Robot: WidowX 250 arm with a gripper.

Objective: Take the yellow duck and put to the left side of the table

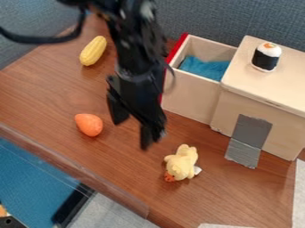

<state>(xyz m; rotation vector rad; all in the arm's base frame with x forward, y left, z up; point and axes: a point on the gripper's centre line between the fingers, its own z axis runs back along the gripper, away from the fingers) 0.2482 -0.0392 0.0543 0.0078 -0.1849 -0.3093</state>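
We saw blue-grey textured walls [208, 20] behind the brown wood-grained table [47, 98], with blue [30, 169] and grey surfaces [113, 213] beyond its near edge.

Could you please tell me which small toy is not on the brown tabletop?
The black-and-white sushi-shaped toy stands on the pale wooden box; the yellow corn, orange rounded toy and yellow duck are on the tabletop.

Bare tabletop [131, 164] runs in a lane between the orange egg-shaped toy [88, 124] and the yellow duck [182, 163], and there's my room to pass! Beyond the duck, the wooden box [253, 108] stands as a wall, grey tape [248, 139] down its face. Farther up, the corn [93, 50] sits as another obstacle, with open wood between it and the orange toy.
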